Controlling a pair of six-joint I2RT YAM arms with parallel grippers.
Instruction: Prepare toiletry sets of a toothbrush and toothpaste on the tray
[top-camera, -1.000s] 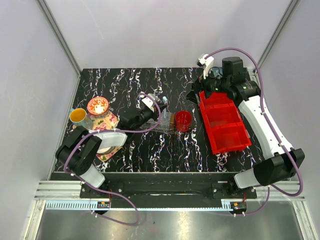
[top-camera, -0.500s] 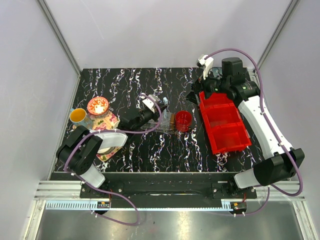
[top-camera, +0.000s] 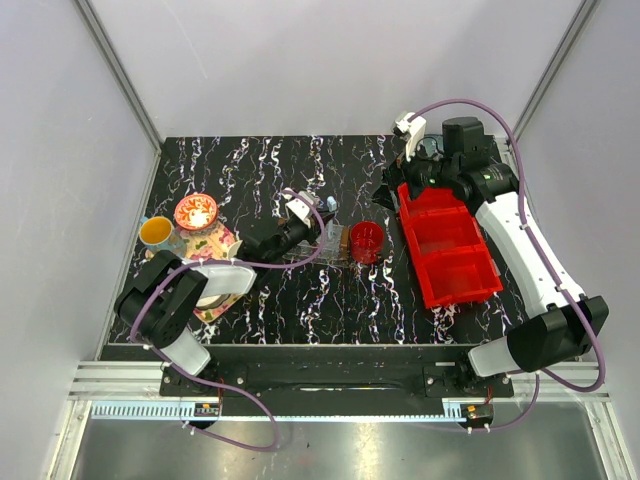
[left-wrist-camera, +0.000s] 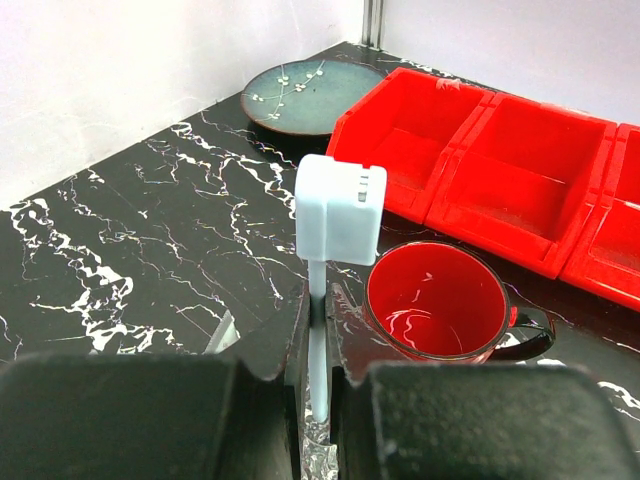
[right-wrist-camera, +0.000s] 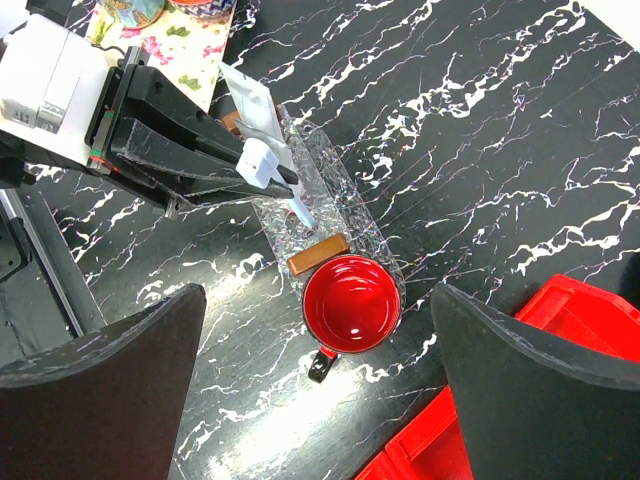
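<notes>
Toothbrush (left-wrist-camera: 338, 208), pale blue, is pinched between the pressed-together fingers of the left gripper (left-wrist-camera: 318, 365). Its lower end reaches into the clear tray (right-wrist-camera: 348, 208) near the middle of the desk (top-camera: 250, 165). Just beside the tray's brown right-end handle sits a red mug (right-wrist-camera: 350, 305), with the red bin (top-camera: 450, 250) toward the right edge. A flowery tray (top-camera: 222, 243) by the left edge carries a yellow cup (top-camera: 155, 232) and a patterned bowl (top-camera: 196, 212). The right gripper (right-wrist-camera: 318, 385) hangs near the bin's far end, fingers spread wide around nothing. Much of the clear tray hides beneath the left gripper, and a flat white piece (right-wrist-camera: 246, 100) at its left end is hard to identify.
</notes>
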